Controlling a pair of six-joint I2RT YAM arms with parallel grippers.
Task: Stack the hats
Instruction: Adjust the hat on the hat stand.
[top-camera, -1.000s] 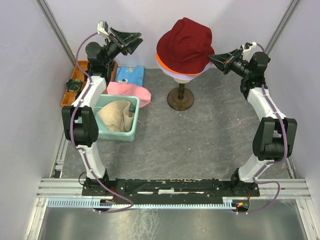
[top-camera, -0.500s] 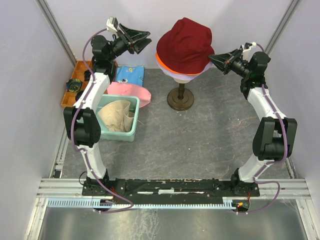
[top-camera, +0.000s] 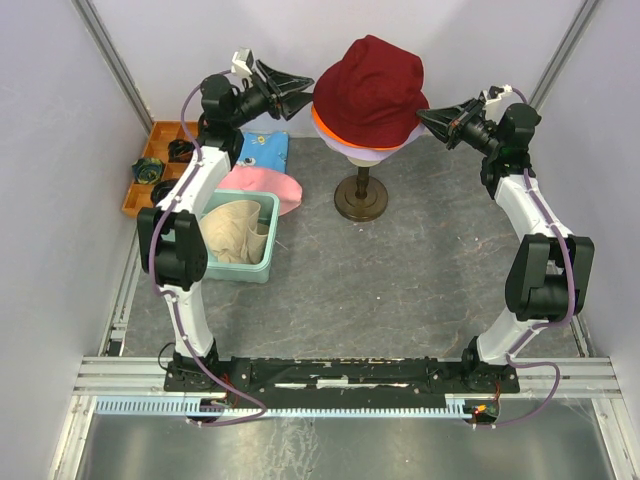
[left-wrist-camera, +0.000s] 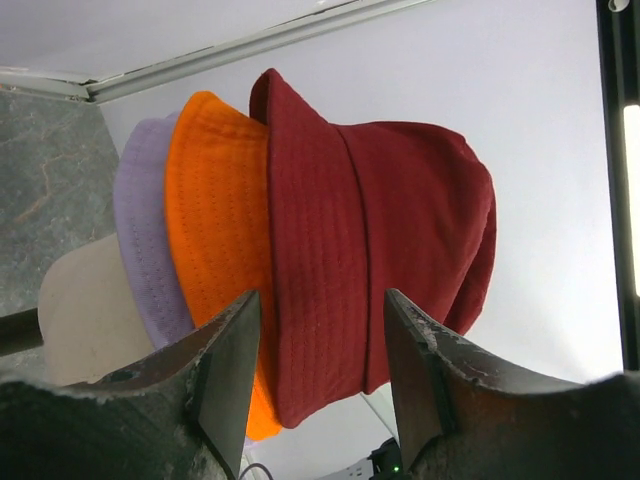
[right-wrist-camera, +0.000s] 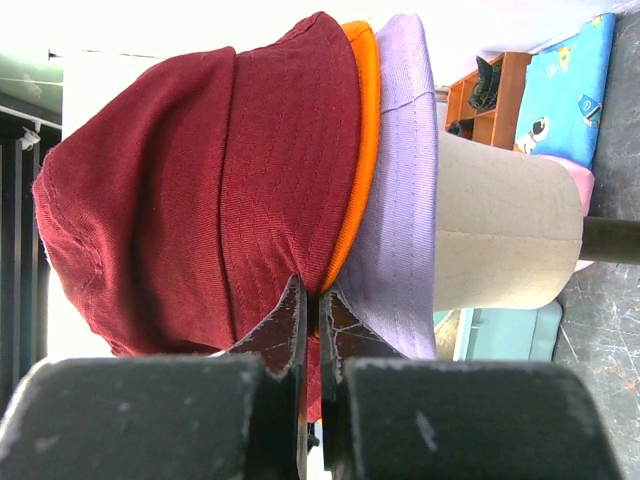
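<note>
The hat on top was a dark red hat (top-camera: 372, 85). Under it showed an orange hat (left-wrist-camera: 215, 250), and under that a lavender hat (right-wrist-camera: 395, 200). The mannequin head (right-wrist-camera: 500, 225) was cream, and its stand (top-camera: 362, 200) was dark brown. The table (top-camera: 400, 300) was dark grey with faint pale streaks. Near its far left corner were a pink hat (top-camera: 265, 185) and a bright blue cloth (top-camera: 262, 150) with little cartoon pictures on it. The cream-beige hat (top-camera: 232, 232) lay in a pale blue-green bin (top-camera: 240, 275). By the left edge was an orange-brown tray (top-camera: 130, 200). The left arm (top-camera: 195, 185) and the right arm (top-camera: 525, 210) were white with black joints and purple cables.
</note>
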